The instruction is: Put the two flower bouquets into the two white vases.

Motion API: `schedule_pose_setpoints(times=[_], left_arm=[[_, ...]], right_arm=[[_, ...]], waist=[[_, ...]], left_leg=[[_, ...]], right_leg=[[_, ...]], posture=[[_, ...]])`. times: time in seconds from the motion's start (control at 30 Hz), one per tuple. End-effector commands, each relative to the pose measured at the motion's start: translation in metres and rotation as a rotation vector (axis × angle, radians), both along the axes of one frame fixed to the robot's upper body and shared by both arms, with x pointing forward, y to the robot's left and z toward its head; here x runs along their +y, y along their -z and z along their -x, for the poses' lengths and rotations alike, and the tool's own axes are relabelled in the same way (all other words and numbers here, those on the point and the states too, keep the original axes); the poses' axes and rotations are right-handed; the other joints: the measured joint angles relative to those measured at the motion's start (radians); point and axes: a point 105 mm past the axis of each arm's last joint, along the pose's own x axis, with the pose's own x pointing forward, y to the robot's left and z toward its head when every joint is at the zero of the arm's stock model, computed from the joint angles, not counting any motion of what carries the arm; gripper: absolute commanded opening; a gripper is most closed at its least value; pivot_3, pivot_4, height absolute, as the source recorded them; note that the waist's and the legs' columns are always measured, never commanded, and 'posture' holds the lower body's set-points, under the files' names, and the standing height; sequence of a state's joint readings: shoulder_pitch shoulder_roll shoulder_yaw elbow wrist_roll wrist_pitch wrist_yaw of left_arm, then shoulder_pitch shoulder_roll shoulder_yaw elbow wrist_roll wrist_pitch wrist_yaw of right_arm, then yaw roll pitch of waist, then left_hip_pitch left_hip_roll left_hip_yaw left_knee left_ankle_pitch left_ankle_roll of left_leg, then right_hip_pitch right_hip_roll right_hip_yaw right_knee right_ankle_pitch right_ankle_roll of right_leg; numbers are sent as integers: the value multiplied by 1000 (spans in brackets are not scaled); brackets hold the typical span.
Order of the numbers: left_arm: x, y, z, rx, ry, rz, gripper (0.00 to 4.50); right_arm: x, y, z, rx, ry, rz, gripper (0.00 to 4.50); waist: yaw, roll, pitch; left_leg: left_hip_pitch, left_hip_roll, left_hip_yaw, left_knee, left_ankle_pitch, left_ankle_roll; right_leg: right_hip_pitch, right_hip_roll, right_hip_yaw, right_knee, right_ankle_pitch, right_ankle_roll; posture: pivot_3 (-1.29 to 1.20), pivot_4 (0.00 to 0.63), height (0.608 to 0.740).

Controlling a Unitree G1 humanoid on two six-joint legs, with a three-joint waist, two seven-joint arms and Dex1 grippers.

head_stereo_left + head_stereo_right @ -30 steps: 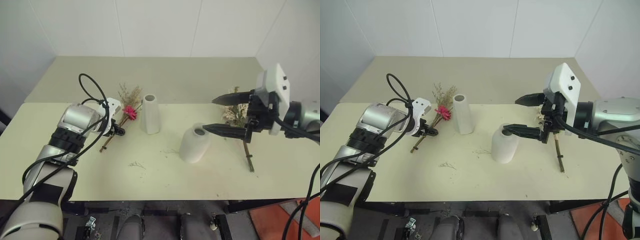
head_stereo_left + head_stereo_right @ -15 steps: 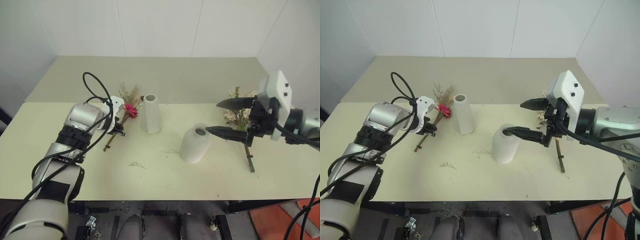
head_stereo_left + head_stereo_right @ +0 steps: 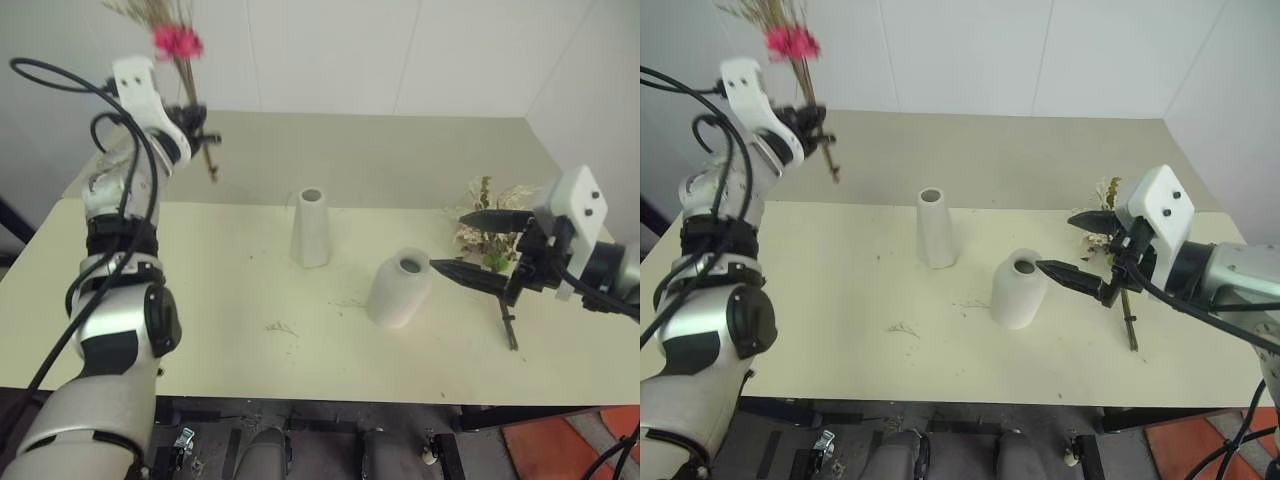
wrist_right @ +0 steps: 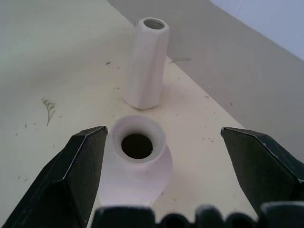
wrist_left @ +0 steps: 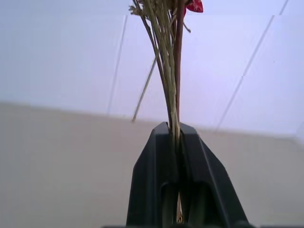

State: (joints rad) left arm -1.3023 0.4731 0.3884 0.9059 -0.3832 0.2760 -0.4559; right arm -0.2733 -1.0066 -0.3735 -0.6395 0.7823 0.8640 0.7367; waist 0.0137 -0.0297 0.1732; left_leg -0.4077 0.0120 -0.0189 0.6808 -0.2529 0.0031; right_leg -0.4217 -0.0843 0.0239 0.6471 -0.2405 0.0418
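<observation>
Left gripper (image 3: 196,128) clamped on the thin bouquet (image 3: 178,45) above the surface (image 3: 220,300); right gripper (image 3: 468,245), fingers apart, beside the shorter vase (image 3: 399,288).

Pale table against white walls

A cream-yellow table (image 3: 230,330) stood before white panelled walls (image 3: 330,50), with a second beige table (image 3: 380,150) butted behind it. A small dried sprig (image 3: 278,327) lay loose on the near table, with fine crumbs of plant debris (image 3: 345,302) scattered close by. Under the front edge showed dark floor and a patch of orange-red (image 3: 570,455).
</observation>
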Motion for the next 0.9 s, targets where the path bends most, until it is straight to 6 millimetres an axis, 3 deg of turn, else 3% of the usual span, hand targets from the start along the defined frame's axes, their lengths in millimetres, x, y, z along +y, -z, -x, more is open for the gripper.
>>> schedule_pose_setpoints(times=[0.03, 0.1, 0.23, 0.37, 0.53, 0.9], left_arm=[[-17, -38, 17, -243, 241, 214, 50], [-28, -39, 22, -301, 354, 275, 50], [-69, -18, 25, -282, 558, 199, 50], [-85, -11, 28, -266, 670, 206, 50], [-99, 1, 26, -215, 689, 106, 50], [-105, 19, 31, -185, 758, 55, 50]], right_arm=[[-2, -12, 8, -99, 39, -10, 4500], [-4, -11, 10, -107, 60, -17, 4500], [-7, -7, 17, -115, 98, -23, 4500], [-10, -4, 21, -120, 130, -29, 4500], [-11, -1, 25, -122, 152, -40, 4500], [-14, 2, 26, -114, 174, -44, 4500]], waist=[[-1, 0, 0], [-2, 0, 0], [-3, 0, 0], [-9, 0, 0], [-26, 0, 0], [-26, 0, 0]], left_leg=[[0, 0, 0, 0, 0, 0], [0, 0, 0, 0, 0, 0], [0, -1, 0, 1, 0, 0], [0, -1, 0, 1, 0, 0], [1, -1, -1, 1, 0, 0], [1, -1, -1, 1, 0, 0]], right_leg=[[1, 0, -1, 0, 0, 0], [1, 0, -1, 0, 1, 1], [2, 0, -1, 0, 1, 1], [2, 0, -1, 0, 1, 1], [2, 0, 0, 0, 1, 1], [2, 0, 0, 0, 1, 1]], posture=[[0, 150, 740], [0, 150, 740], [0, 150, 740], [0, 150, 740], [0, 150, 740], [0, 150, 740]])
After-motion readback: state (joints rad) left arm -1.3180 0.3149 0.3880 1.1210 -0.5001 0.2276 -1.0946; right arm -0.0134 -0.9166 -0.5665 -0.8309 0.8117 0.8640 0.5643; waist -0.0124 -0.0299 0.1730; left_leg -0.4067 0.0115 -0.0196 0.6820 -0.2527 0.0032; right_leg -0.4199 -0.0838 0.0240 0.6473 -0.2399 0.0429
